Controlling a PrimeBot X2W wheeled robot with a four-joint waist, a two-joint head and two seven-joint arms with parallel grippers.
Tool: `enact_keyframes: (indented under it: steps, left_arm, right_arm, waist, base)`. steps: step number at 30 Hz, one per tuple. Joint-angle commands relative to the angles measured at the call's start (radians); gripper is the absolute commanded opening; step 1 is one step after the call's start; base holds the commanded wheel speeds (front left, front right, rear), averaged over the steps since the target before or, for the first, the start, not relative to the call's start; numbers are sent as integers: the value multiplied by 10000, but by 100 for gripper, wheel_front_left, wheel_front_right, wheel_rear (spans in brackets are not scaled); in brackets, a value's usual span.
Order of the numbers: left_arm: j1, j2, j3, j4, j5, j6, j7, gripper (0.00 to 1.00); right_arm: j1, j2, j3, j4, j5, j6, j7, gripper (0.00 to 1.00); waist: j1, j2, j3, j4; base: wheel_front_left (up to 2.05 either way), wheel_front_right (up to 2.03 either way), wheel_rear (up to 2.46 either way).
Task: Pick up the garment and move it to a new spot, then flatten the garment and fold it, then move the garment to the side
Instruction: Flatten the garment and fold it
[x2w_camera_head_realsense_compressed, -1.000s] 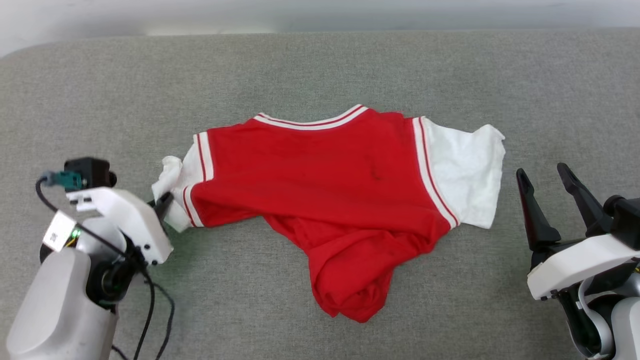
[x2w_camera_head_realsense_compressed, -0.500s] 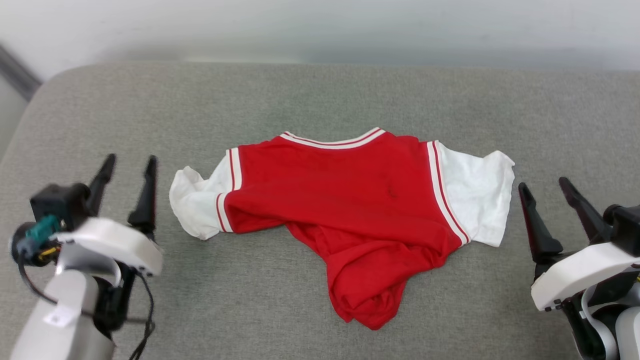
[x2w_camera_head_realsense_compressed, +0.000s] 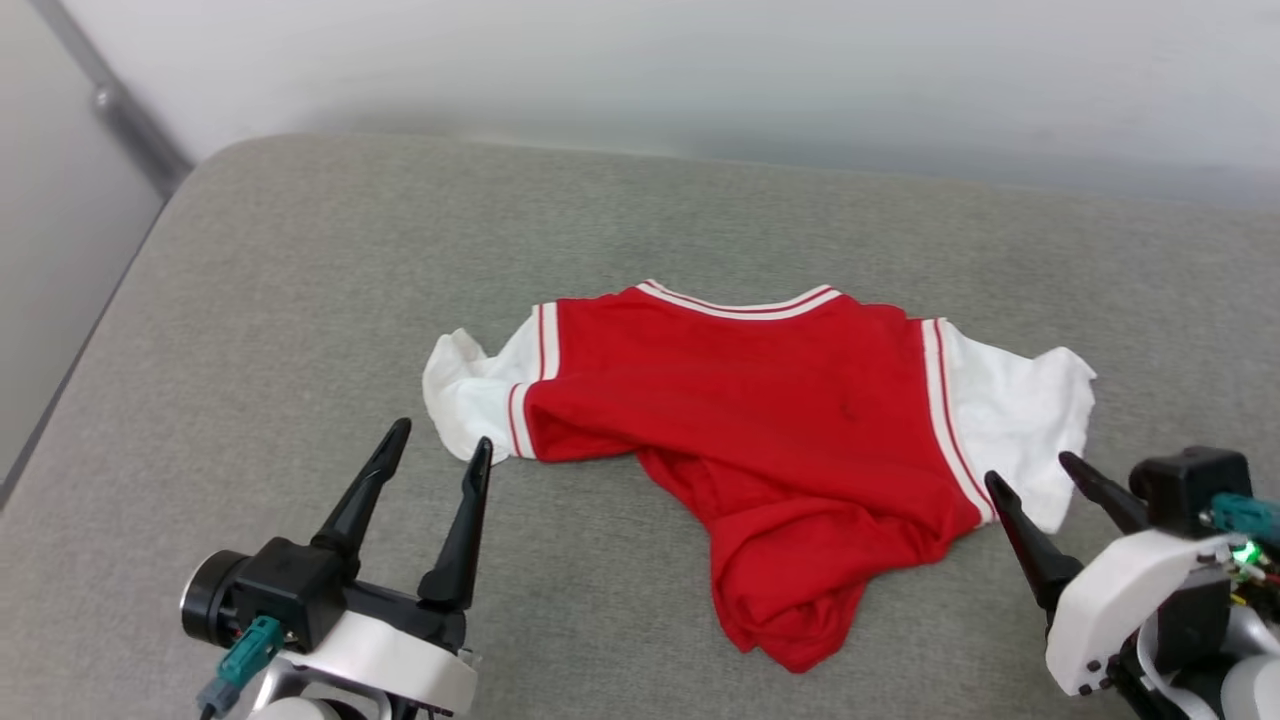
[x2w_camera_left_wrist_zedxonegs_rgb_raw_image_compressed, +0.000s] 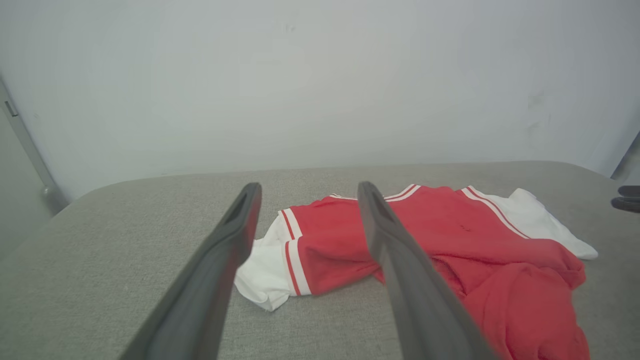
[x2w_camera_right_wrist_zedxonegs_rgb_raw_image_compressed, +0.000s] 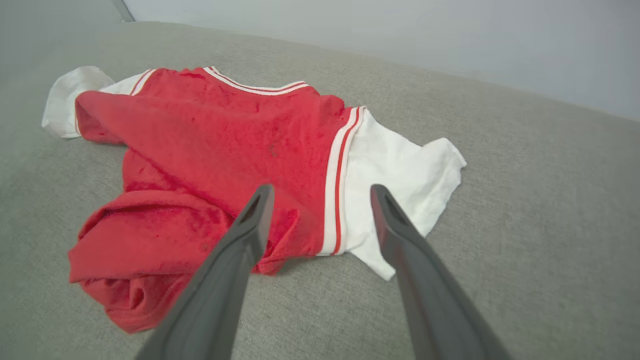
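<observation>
The garment (x2w_camera_head_realsense_compressed: 760, 400) lies crumpled near the middle of the grey cushion (x2w_camera_head_realsense_compressed: 300, 280), neckline toward the far edge and hem bunched toward the near edge. The left gripper (x2w_camera_head_realsense_compressed: 441, 435) is released and empty, just beside the left white sleeve (x2w_camera_head_realsense_compressed: 465, 395). The right gripper (x2w_camera_head_realsense_compressed: 1028, 468), likewise spread and empty, sits by the right sleeve (x2w_camera_head_realsense_compressed: 1020, 410).

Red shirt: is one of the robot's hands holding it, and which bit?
No, nothing is held. The left gripper and the right gripper both stand open, and the garment lies loose on the grey cushion.
</observation>
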Motion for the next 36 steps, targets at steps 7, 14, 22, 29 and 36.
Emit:
enact_keyframes:
  steps: [7, 14, 22, 29, 36]
  left_arm:
    - [-265, -158, -277, -97, -80, -177, 46, 100]
    - [-462, -515, -267, 105, -534, -434, -14, 100]
    - [-519, -681, -399, 490, -388, -573, -52, 100]
    - [-469, -623, -416, 743, -278, -579, -70, 100]
    - [-337, -511, -480, 741, -339, -550, 59, 100]
  right_arm:
    - [-1589, -1350, 2228, -195, 834, -6, 2676, 100]
    - [-3938, -2368, 4662, 1483, 1578, -7, 4551, 100]
    - [-4903, -2959, 6475, 3805, 2034, -7, 5138, 100]
    - [-4694, -3504, 8450, 4345, 3403, 16, 5326, 0]
    - [-4456, -3804, 9076, 3890, 4182, 11, 4985, 0]
  waist:
    - [1, 0, 396, 823]
    - [1, 0, 797, 1483]
    - [1, 0, 992, 2086]
    - [1, 0, 756, 1900]
    - [1, 0, 179, 1358]
  base:
    - [0, 0, 0]
    - [0, 0, 0]
    - [0, 0, 0]
    - [0, 0, 0]
    - [0, 0, 0]
